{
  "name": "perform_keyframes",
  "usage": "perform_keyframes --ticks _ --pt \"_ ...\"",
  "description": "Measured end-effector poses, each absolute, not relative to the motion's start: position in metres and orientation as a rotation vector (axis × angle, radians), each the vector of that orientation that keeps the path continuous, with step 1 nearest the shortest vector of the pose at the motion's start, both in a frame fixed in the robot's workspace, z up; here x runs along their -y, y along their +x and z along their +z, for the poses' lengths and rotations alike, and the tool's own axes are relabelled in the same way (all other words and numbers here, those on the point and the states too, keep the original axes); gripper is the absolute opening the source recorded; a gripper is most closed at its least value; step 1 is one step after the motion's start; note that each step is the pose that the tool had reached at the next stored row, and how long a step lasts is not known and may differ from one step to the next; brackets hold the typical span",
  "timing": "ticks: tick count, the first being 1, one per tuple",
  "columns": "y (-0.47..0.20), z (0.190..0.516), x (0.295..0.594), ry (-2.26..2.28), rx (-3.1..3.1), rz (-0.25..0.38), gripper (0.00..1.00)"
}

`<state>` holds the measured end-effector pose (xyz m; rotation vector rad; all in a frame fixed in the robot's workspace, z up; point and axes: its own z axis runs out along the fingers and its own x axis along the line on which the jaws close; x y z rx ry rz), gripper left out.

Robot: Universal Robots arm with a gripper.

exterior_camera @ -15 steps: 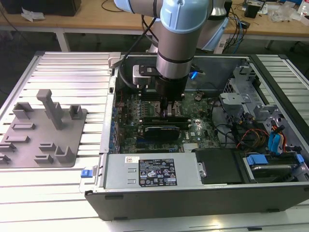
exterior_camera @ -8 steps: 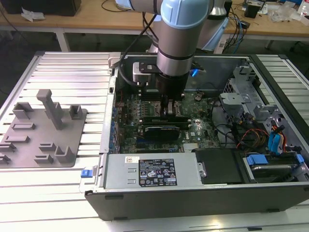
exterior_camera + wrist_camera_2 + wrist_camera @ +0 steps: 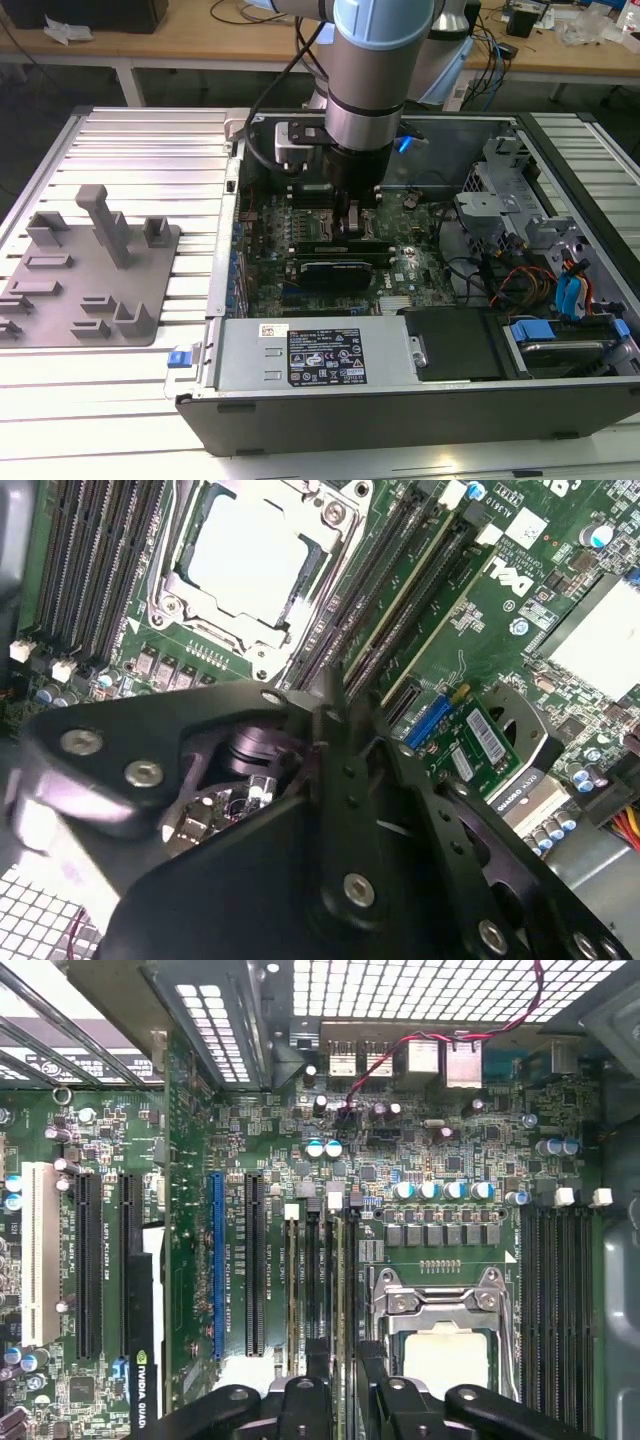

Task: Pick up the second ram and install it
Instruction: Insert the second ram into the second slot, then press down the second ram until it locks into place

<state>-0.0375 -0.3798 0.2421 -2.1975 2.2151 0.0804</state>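
My gripper is lowered into the open computer case, over the black memory slots beside the processor socket. In the second wrist view the black fingers come close together at the gripper tip. There a thin green-edged stick, the second ram, stands edge-on in a slot and runs out from between them. In the first wrist view the gripper straddles the same narrow stick. The jaws are part open at its end.
A grey moulded tray with upright posts lies on the ribbed table at the exterior view's left. Inside the case are more slots, expansion slots, a dark graphics card, the power supply and drive cages with cables.
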Motion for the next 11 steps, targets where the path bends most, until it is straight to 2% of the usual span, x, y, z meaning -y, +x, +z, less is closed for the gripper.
perform_keyframes --ticks 1,11 --pt "-0.037 0.242 0.38 -2.197 -2.215 0.08 0.09" --pt "-0.024 0.242 0.38 -2.197 -2.215 0.08 0.08"
